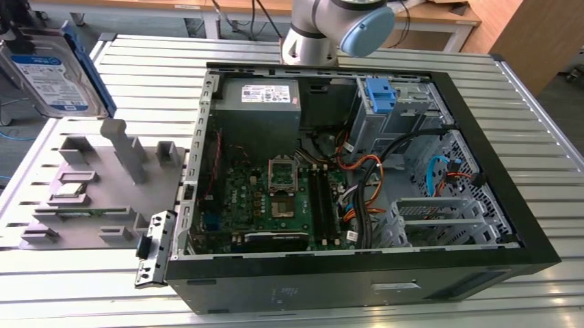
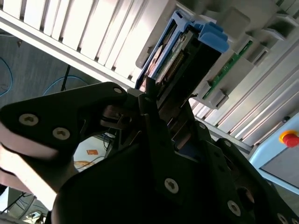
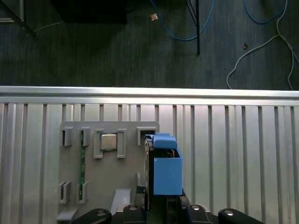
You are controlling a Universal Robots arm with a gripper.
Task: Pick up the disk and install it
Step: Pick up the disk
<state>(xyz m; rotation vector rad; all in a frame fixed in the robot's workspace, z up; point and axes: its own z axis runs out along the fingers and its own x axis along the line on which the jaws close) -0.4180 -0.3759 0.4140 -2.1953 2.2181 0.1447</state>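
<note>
Exterior view: disk cut by left edge.

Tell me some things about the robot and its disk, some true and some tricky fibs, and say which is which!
1. The gripper holds the disk up in the air. True.
2. The disk is already inside the computer case. False: it is outside the case, above the grey tray at the exterior view's left.
3. The computer case lies open, with its green board showing. True.
4. The frame around the disk is red. False: it is bright blue.
5. The grey tray is inside the computer case. False: it sits on the slatted table, beside the case.
</note>
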